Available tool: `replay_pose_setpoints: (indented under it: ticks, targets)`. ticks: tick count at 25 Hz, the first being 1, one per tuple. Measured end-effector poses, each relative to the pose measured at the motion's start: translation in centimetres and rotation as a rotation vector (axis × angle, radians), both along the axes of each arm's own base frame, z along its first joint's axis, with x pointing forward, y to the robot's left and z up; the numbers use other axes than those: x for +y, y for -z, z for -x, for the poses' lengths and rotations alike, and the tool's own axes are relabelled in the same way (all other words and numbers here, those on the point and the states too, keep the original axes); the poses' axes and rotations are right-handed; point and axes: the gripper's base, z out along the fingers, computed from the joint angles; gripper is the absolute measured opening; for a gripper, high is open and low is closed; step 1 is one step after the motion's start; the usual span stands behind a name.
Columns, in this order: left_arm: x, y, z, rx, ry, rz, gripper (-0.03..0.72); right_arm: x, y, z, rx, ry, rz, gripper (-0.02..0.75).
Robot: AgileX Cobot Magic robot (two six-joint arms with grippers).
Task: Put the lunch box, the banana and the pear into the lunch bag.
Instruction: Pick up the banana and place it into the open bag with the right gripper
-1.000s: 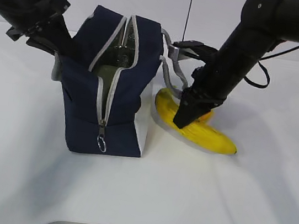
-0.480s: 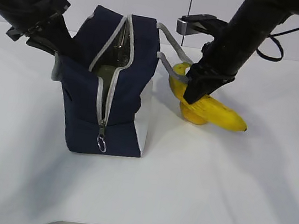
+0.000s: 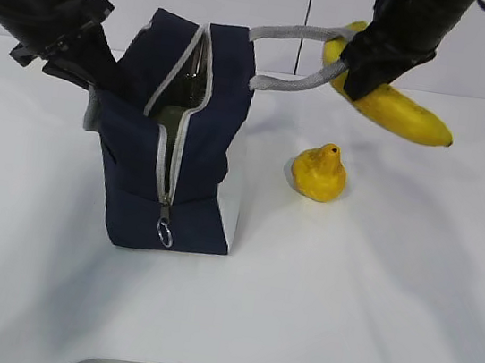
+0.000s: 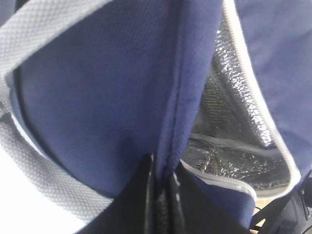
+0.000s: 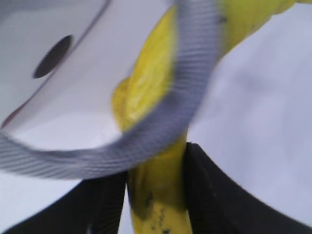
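The long curved yellow banana [image 3: 390, 98] hangs in the air to the right of the boxy navy-blue fabric lunch bag [image 3: 179, 150], clamped between the jaws of my right tool [image 3: 358, 76] so I can carry it over the bag's mouth, though the bag's grey webbing handle [image 3: 287, 57] has looped around it and could drag. My left tool [image 4: 161, 195] is pinched together on the bag's left wall to hold the zip mouth open. Inside I see silver foil lining and a dim greenish shape I cannot identify; the lumpy golden-yellow pear [image 3: 320, 172] waits on the white tabletop [image 3: 372, 290] beside the bag.
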Motion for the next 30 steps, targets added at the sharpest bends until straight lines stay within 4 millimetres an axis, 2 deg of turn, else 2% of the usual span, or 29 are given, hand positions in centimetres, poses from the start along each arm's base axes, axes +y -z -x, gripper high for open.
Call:
replay_pose_setpoints:
  ticks: [4, 8, 12, 17, 21, 26, 30]
  targets:
    - [0.0, 0.0, 0.0, 0.000, 0.000, 0.000, 0.006, -0.9, -2.2, -0.1, -0.080, 0.130, 0.033, 0.293]
    - [0.0, 0.0, 0.0, 0.000, 0.000, 0.000, 0.006, -1.2, -4.2, 0.4, -0.122, 0.224, -0.018, 0.292]
    - [0.0, 0.0, 0.0, 0.000, 0.000, 0.000, 0.006, -0.1, -6.0, 1.3, -0.105, 0.216, -0.183, 0.292]
    - [-0.2, -0.2, 0.0, 0.004, -0.007, 0.028, 0.006, 2.6, -7.1, 2.4, 0.025, 0.155, -0.501, 0.292]
    - [-0.5, -0.5, -0.1, 0.010, -0.020, 0.077, 0.006, 4.2, -7.3, 2.7, 0.123, 0.123, -0.688, 0.292]
    - [-0.7, -0.7, -0.1, 0.015, -0.029, 0.112, 0.006, 6.1, -6.7, 1.6, 0.232, 0.124, -0.937, 0.292]
    - [-0.9, -0.9, -0.1, 0.019, -0.038, 0.145, 0.006, 7.3, -5.1, 0.5, 0.258, 0.132, -0.991, 0.292]
